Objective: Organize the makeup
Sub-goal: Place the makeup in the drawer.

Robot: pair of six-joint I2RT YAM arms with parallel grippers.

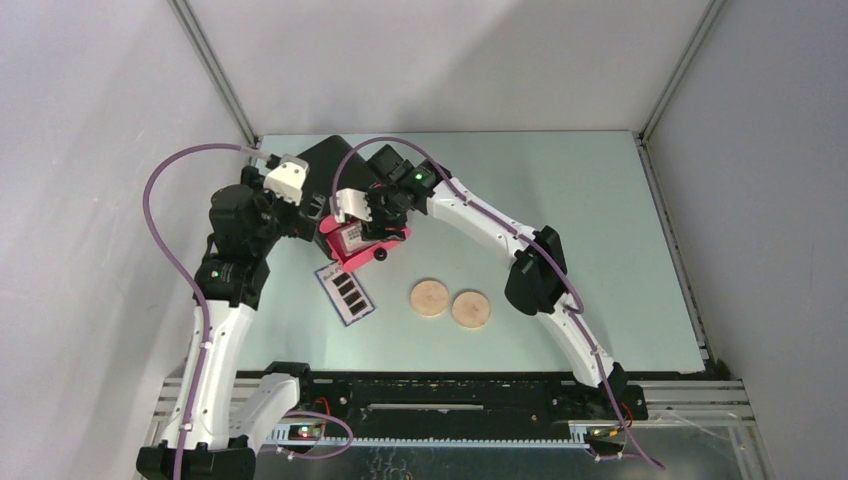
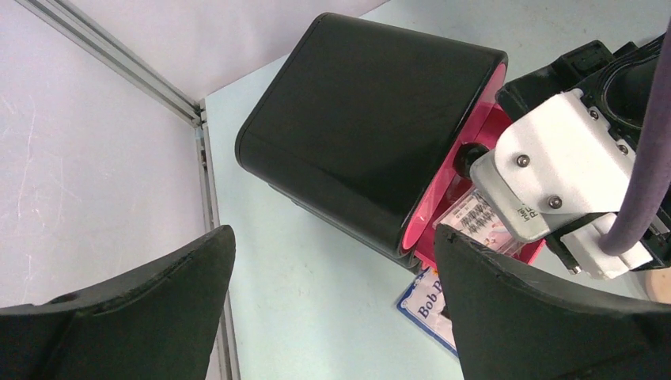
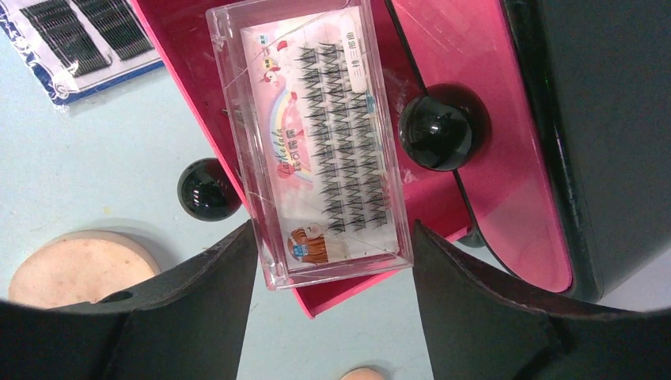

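Currently the right gripper (image 3: 332, 229) is pinching the clear lash case (image 3: 316, 134) across its width at the 6 o'clock end, jaws partly spread. The case's long axis is running 12 to 6 over the open pink drawer (image 3: 178, 55). Seen from the top, the left gripper (image 2: 332, 237) is hanging wide open and empty at the drawer's 9 o'clock.

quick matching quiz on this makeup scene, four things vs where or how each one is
1 clear lash case
2 tan round discs
3 pin card
4 left gripper

a open, holding nothing
b side by side on the table
c gripped by the right gripper
d flat on the table beside the open pink drawer

Pairs: 1-c, 2-b, 3-d, 4-a
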